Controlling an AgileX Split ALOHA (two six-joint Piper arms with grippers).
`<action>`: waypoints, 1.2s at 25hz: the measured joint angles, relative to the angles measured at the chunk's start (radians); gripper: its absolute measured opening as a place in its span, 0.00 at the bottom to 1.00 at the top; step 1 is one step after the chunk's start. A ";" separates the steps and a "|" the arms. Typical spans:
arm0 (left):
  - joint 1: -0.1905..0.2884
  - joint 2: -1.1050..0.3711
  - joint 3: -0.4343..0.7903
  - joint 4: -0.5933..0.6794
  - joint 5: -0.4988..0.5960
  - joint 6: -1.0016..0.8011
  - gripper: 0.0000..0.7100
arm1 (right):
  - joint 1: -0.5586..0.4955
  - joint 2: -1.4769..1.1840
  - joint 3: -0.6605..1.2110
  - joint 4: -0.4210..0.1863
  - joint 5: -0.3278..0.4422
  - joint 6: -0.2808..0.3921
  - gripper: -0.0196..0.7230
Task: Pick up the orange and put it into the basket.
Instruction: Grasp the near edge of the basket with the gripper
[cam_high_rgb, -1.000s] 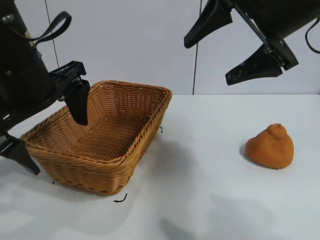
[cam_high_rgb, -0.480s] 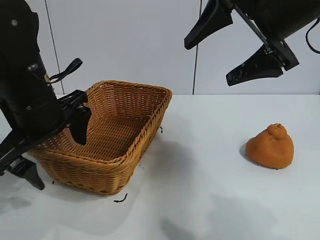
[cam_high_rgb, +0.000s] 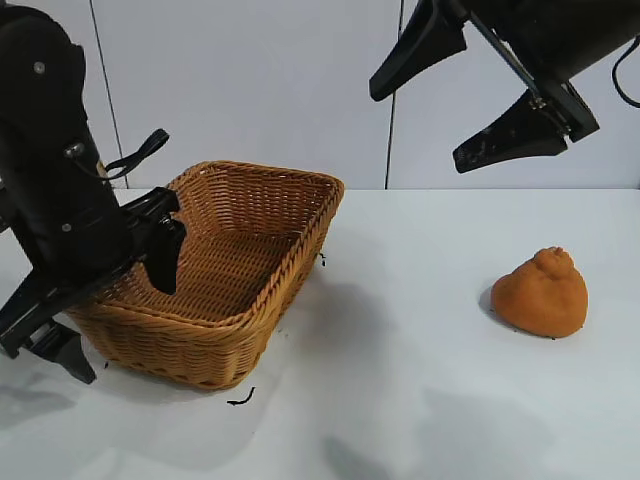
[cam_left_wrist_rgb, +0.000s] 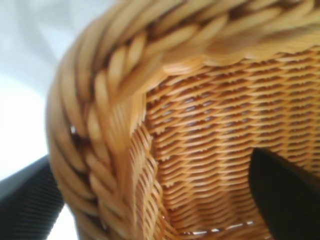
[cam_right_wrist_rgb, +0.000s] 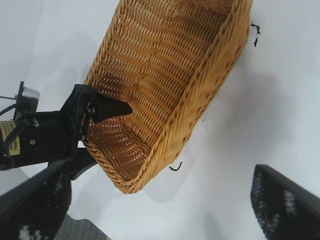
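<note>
The orange (cam_high_rgb: 540, 293) sits on the white table at the right, knobby top up, untouched. The basket (cam_high_rgb: 265, 172) stands at the left. My left gripper (cam_high_rgb: 112, 300) is open and straddles the basket's near-left rim, with one finger (cam_high_rgb: 165, 255) inside and the other (cam_high_rgb: 60, 350) outside by the wall. In the left wrist view the braided rim (cam_left_wrist_rgb: 115, 100) fills the gap between the fingers of the left gripper (cam_left_wrist_rgb: 155, 210). My right gripper (cam_high_rgb: 465, 95) hangs open and empty high above the table, up and left of the orange. The right wrist view looks down past the right gripper (cam_right_wrist_rgb: 160, 210) on the basket (cam_right_wrist_rgb: 200, 90).
A small black scrap (cam_high_rgb: 240, 398) lies on the table (cam_high_rgb: 400, 400) in front of the basket; it also shows in the right wrist view (cam_right_wrist_rgb: 175, 166). The left arm (cam_right_wrist_rgb: 40, 135) shows at the basket's end. A pale wall stands behind.
My left arm has swung down and nearer, lowering its open gripper over the basket's left rim. The right gripper, the basket and the orange have not moved.
</note>
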 joint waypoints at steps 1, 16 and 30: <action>0.000 0.000 0.000 -0.013 0.001 0.006 0.98 | 0.000 0.000 0.000 0.000 0.000 0.000 0.96; 0.000 0.000 0.000 -0.056 0.050 -0.025 0.63 | 0.000 0.000 0.000 0.000 0.005 0.000 0.96; 0.000 0.000 0.000 -0.084 0.060 -0.084 0.13 | 0.000 0.000 0.000 0.000 0.005 0.000 0.96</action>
